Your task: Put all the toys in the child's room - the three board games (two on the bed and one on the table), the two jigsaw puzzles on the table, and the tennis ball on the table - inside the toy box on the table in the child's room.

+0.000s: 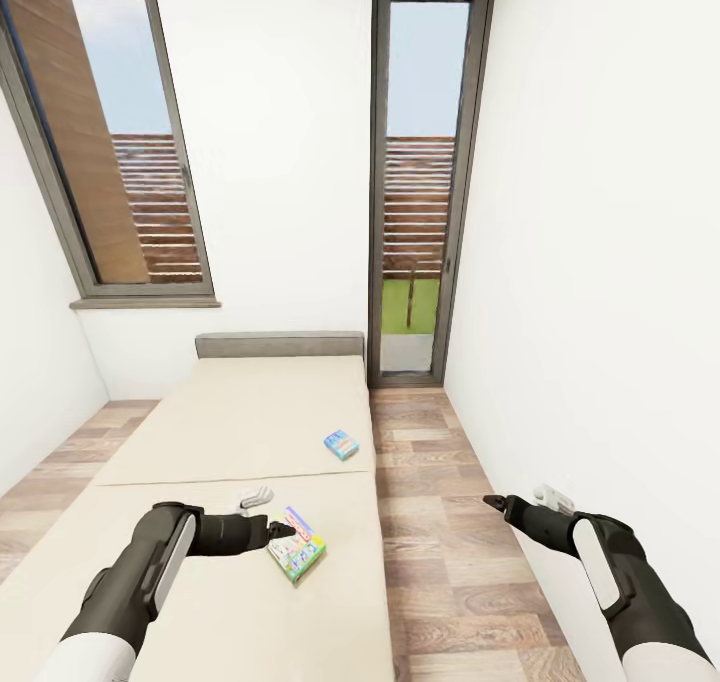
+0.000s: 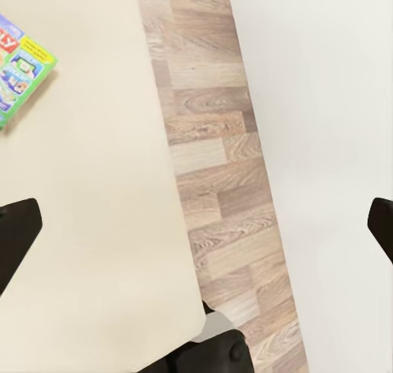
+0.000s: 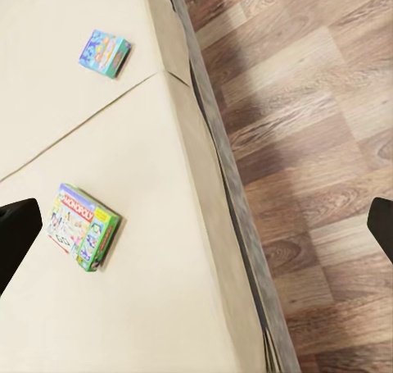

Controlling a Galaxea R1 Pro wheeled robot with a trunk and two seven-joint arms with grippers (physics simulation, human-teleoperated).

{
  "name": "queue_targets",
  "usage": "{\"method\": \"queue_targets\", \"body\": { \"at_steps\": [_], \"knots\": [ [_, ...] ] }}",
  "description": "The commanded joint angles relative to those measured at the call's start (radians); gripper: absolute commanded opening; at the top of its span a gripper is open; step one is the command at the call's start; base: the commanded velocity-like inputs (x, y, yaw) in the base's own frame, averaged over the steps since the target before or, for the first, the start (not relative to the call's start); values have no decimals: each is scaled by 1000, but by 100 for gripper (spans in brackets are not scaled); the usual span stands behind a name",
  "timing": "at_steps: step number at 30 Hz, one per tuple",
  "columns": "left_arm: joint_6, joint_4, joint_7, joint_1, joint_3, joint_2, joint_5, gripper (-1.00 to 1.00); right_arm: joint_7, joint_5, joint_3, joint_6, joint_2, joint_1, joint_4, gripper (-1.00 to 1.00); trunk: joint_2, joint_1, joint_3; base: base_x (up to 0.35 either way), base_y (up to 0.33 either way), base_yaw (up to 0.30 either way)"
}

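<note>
Heads up, your left gripper is hovering right at the near edge of the green board game on the bed, and from the head camera I can't tell if it's touching the box or just above it. The jaws look spread wide in the left wrist camera, with nothing between them. Trouble is, that same camera has the green board game way off to one side of the jaws, not between them. Close now and I'd bet you grab air, or nudge the box sideways across the mattress.

The box also lies flat on a soft-looking surface, so a straight-down pinch could just press it in. Coming at an edge is probably safer.

The second one, the blue board game, sits further ahead of the left jaws, close to the bed's right edge. Bump it and it may well slide onto the wood floor.

Your right gripper hangs out over the floor beside the bed, well away from both games; its jaws are spread wide and empty too.

Room's narrow: white wall just beyond the right arm, window and glass door ahead past the headboard. Swing that right arm carefully.
</note>
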Motion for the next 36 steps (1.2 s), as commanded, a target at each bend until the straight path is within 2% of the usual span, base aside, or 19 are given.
{"method": "queue_targets", "body": {
  "at_steps": [1,4,7,13,20,21,26,28,31,36],
  "knots": [
    [6,1,9,-9,3,-1,0,100,6,4,-1,5,1,-1,-1,100,-1,0,-1,1,0,0],
    [8,11,62,-57,4,-7,0,100,5,5,16,5,2,-1,-3,100,-1,0,-1,0,0,0],
    [10,48,137,-127,4,-21,0,100,2,5,49,4,2,-1,-2,100,-1,0,-1,0,0,0],
    [-2,217,304,-283,4,-59,5,100,-1,5,111,1,3,-1,-1,100,-1,0,-4,0,0,0],
    [-83,436,451,-480,6,-100,8,100,-3,5,133,0,3,-1,0,100,-1,0,-13,0,0,0],
    [-83,436,451,-480,6,-100,8,100,-3,5,133,0,3,-1,0,100,-1,0,-14,0,0,0],
    [-140,555,545,-589,9,-121,10,100,-5,6,139,0,3,-1,1,100,-1,0,-22,0,0,0],
    [-146,564,559,-599,9,-125,10,100,-7,6,139,0,3,-1,1,100,-1,0,-25,0,0,0],
    [-180,588,607,-623,11,-146,10,100,-18,7,140,2,3,-1,1,100,-1,0,-30,0,0,0],
    [-242,605,651,-634,12,-162,10,100,-36,6,140,3,2,-1,1,100,-1,0,-39,0,0,0]
  ]
}}
